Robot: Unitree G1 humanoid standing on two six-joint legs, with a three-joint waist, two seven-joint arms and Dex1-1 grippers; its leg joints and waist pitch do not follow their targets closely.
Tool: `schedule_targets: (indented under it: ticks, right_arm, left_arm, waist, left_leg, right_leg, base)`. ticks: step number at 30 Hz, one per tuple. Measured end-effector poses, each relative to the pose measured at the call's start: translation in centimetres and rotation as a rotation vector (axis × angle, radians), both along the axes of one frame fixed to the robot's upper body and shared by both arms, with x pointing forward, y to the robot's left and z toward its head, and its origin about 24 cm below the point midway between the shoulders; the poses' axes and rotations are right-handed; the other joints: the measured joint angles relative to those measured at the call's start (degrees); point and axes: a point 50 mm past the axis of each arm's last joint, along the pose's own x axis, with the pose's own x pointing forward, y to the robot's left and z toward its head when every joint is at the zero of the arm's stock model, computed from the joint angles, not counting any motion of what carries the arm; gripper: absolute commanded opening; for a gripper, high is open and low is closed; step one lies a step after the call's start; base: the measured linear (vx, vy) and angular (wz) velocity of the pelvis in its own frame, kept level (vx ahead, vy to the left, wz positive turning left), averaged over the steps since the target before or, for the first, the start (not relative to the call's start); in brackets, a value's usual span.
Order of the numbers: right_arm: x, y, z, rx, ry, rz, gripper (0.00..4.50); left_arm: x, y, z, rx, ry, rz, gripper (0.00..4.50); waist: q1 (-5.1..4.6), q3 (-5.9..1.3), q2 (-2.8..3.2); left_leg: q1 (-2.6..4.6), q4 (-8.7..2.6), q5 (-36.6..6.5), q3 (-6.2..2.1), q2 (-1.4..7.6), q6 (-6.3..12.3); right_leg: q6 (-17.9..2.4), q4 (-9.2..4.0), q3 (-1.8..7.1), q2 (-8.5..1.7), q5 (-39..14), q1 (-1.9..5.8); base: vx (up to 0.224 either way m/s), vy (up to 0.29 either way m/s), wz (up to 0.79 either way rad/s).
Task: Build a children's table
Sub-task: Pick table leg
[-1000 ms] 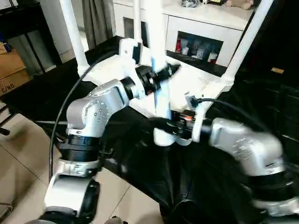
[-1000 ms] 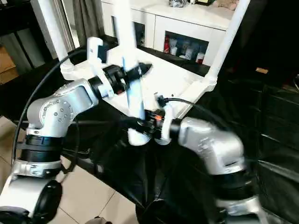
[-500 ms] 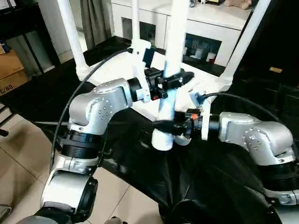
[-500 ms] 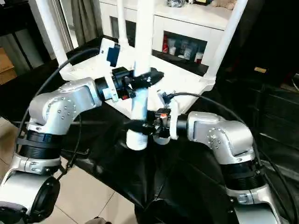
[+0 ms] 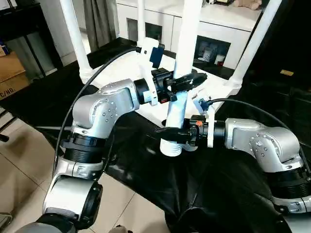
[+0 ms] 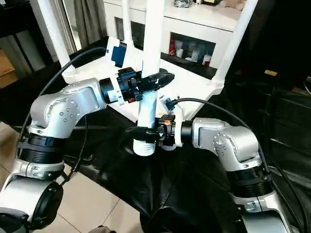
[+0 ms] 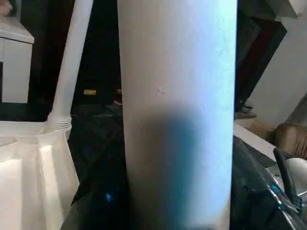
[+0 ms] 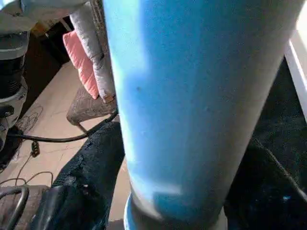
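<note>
Tabletop — white moulded plastic, lying underside up on the black-draped surface, far of both arms; stiff, light, looks steady where it rests.

Three legs already standing in its corner sockets: far left, far middle, right.

Fourth leg — long white tube held near-upright at the near edge, flared end down. Hollow, probably light, smooth and likely slippery; best gripped low on the shaft.

Left gripper clasps mid-shaft; right gripper clasps just above the flare.
</note>
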Motion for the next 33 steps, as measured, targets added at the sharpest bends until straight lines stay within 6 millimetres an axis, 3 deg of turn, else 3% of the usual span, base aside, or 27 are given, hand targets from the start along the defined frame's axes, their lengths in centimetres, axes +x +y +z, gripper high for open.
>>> schedule_targets:
  ticks: [8,9,12,19,25,26,31,33]
  right_arm:
    - [0.03,-0.06,0.11,0.005,-0.006,-0.003,3.03]
    - [0.03,-0.06,0.11,0.005,-0.006,-0.002,2.76]
    - [0.01,-0.07,0.09,0.006,-0.006,-0.002,2.7]
    - [0.04,-0.15,0.11,0.007,-0.007,-0.007,2.0]
    - [0.01,-0.26,0.02,0.011,-0.006,-0.012,1.92]
    - [-0.02,-0.34,-0.06,0.012,-0.004,-0.015,1.92]
    - [-0.37,-0.5,-0.3,0.041,-0.009,-0.047,1.91]
    - [-0.34,-0.42,-0.07,0.067,-0.03,-0.068,1.91]
  left_arm:
    - [0.02,0.03,-0.03,-0.001,0.002,0.0,1.86]
    - [0.03,0.03,-0.03,-0.002,0.002,0.001,1.86]
    - [0.05,0.06,0.01,-0.008,0.004,0.003,1.86]
    - [0.03,0.14,0.1,-0.023,0.01,0.0,1.86]
    - [0.07,0.02,0.04,-0.019,0.011,0.012,1.86]
    - [0.08,-0.08,-0.01,-0.014,0.011,0.016,2.42]
    - [0.09,-0.35,-0.25,-0.04,0.022,0.052,2.81]
    - [0.23,-0.1,-0.15,-0.097,0.014,0.091,2.86]
  waist:
    - [0.0,0.0,0.01]
    - [0.0,0.0,0.0]
    - [0.0,0.0,0.0]
    - [0.0,0.0,0.0]
    - [0.0,0.0,0.01]
    - [0.0,-0.01,0.02]
    - [0.07,-0.02,0.15]
    - [-0.01,0.04,0.67]
  left_leg:
    - [0.0,0.0,0.0,0.0,0.0,0.0]
    - [0.0,0.0,0.0,0.0,0.0,0.0]
    - [0.0,0.0,0.0,0.0,0.0,0.0]
    - [0.0,0.0,0.0,0.0,0.0,0.0]
    - [0.0,0.0,0.0,0.0,0.0,0.0]
    - [0.0,0.0,0.0,0.0,0.0,0.0]
    - [0.0,0.01,0.0,-0.01,0.0,0.0]
    - [-0.04,0.09,0.0,-0.03,-0.01,0.01]
  right_leg:
    - [0.0,0.01,-0.01,0.0,0.0,0.0]
    - [0.0,0.01,-0.01,0.0,0.0,0.0]
    - [0.0,0.01,-0.01,0.0,0.0,0.0]
    - [0.0,0.01,-0.01,0.0,0.0,0.0]
    - [0.0,0.01,-0.01,0.0,0.0,0.0]
    - [0.0,0.01,-0.01,0.0,0.0,0.01]
    - [0.0,-0.02,-0.01,0.0,0.0,0.02]
    - [0.0,-0.04,-0.01,-0.01,0.0,0.03]
  base:
    - [0.0,0.0,0.0]
    - [0.0,0.0,0.0]
    - [0.0,0.0,0.0]
    - [0.0,0.0,0.0]
    - [0.0,0.0,0.0]
    - [0.0,0.0,0.0]
    - [0.0,0.0,0.0]
    - [0.0,0.0,0.0]
